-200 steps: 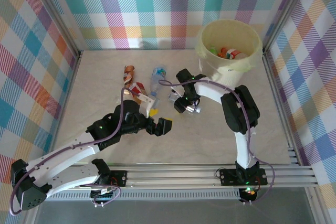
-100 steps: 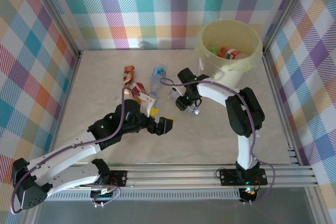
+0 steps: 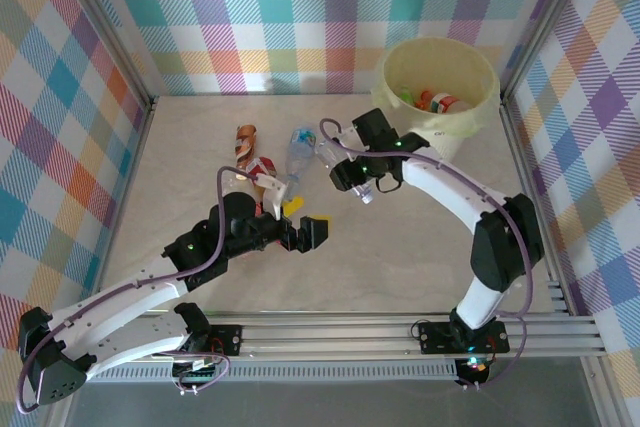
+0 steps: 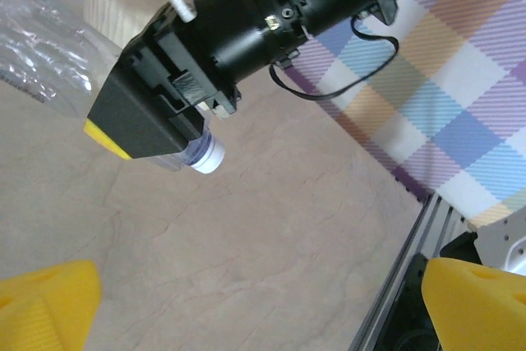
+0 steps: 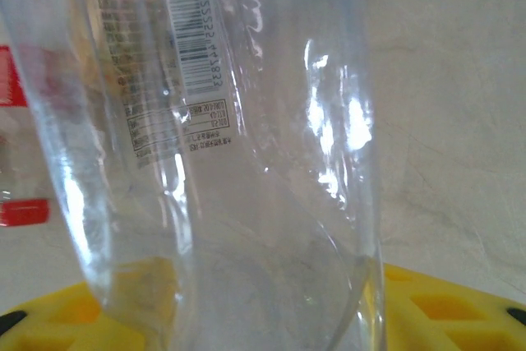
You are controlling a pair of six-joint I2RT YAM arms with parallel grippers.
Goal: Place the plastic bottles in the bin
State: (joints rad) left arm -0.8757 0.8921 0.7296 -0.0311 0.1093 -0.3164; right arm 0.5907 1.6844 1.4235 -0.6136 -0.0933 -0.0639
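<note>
Pale marbled worktop, fenced on three sides by plaid walls. At its far right corner, the bin, upright, with a yellowish bag folded over the rim. Inside, a few bottles showing orange, red and green.

Right arm reaching up from its base, then bent leftward past the front of the bin. At its end, the right claw, clamped on a clear bottle over the worktop, just left of the bin. Seen from the left wrist: neck and white cap poking out below the black finger, pointing down and toward the near edge. Seen from the right wrist: crumpled clear body with a barcode label, seated between yellow pads.

Left claw high over the middle of the worktop, gaping wide, gripping nothing, aimed at the held bottle.

Lying on the worktop to the left of the right claw, in a loose cluster: a blue-labelled bottle, a red-labelled bottle nearer the left claw, and a crushed brown bottle farthest left.
</note>
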